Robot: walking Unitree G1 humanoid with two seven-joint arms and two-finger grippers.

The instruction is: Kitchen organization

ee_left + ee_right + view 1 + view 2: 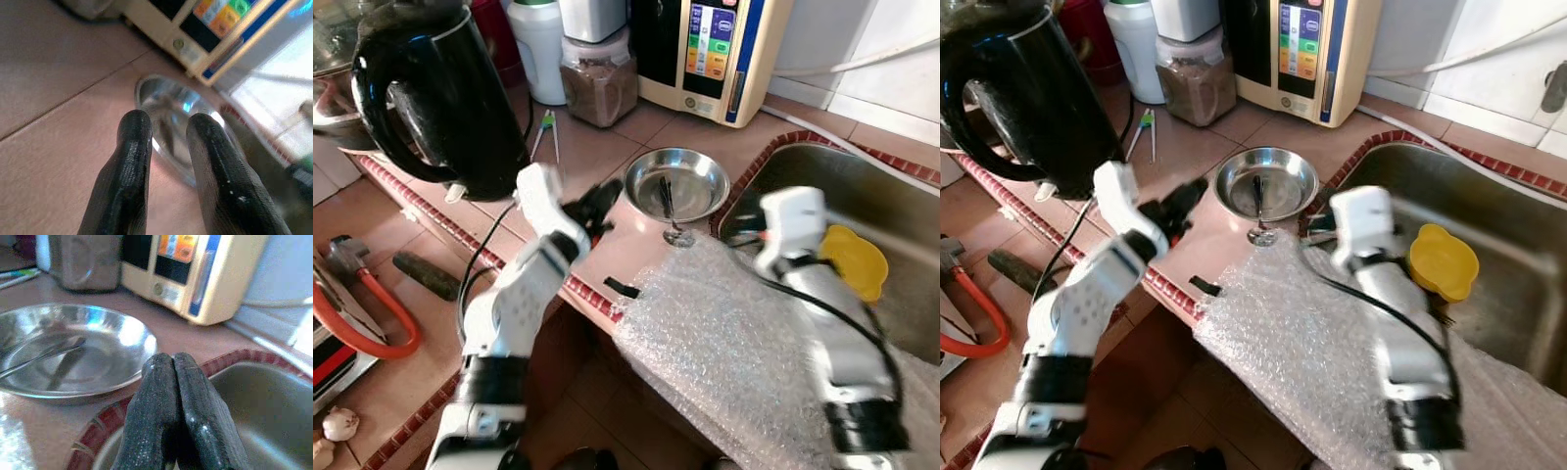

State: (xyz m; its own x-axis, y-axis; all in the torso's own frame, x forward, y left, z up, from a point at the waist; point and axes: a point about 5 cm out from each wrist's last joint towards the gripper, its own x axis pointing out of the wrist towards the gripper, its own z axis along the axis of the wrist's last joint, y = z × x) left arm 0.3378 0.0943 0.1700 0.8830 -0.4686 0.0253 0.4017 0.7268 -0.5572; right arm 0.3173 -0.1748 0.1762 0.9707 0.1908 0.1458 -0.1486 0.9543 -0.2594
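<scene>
Steel bowl (677,183) with spoon (668,206) inside sits on bench (597,147) beside sink (862,211). Left hand (599,208), fingers slightly apart, hovers just left of it; right hand (173,396), fingers pressed together, near sink edge. Risk: nudging rim tips bowl, spoon slides out, maybe into sink.

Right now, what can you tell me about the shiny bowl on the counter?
The shiny bowl looks like thin polished metal, round and shallow with a wide rim. It sits upright on the tiled counter beside the sink. A spoon leans inside it, its round end hanging over the near rim. Neither end effector touches it.
</scene>
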